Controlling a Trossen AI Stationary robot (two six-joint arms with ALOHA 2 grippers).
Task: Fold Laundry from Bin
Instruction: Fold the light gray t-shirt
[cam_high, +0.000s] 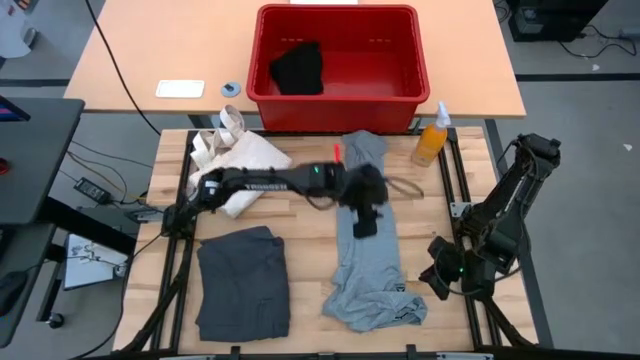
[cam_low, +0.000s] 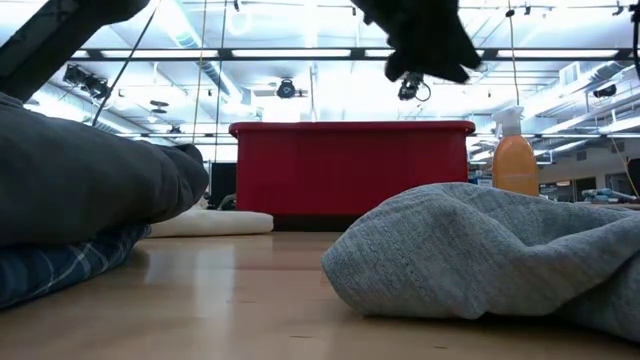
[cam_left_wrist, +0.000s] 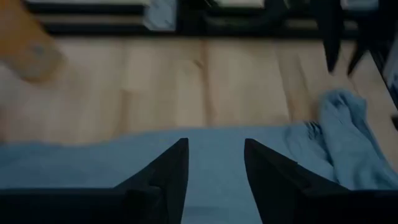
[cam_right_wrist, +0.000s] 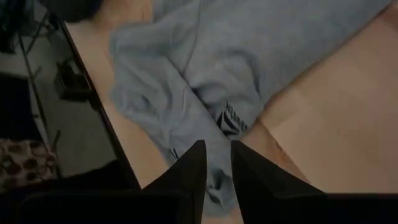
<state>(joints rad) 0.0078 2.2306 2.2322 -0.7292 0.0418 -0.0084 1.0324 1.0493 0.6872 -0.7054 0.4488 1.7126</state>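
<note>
Hovering with parted, empty fingers, the left gripper (cam_high: 365, 222) is working over the light grey piece (cam_high: 370, 270) lying unfolded mid-table, while a folded dark charcoal-grey piece (cam_high: 243, 280) is sitting beside it, a black piece (cam_high: 298, 68) is waiting in the bin (cam_high: 338, 98), and the right gripper (cam_high: 440, 272) is idling nearly closed at the table's right edge.

A slatted wooden table (cam_high: 310, 300) carries a long light grey garment (cam_high: 370, 270) at centre-right, a folded charcoal piece (cam_high: 243, 280) at front left, a cream tote bag (cam_high: 240, 160) at back left and an orange spray bottle (cam_high: 432, 138) near the back right; the red bin (cam_high: 338, 85) sits on a separate tabletop (cam_high: 160, 50) behind.
</note>
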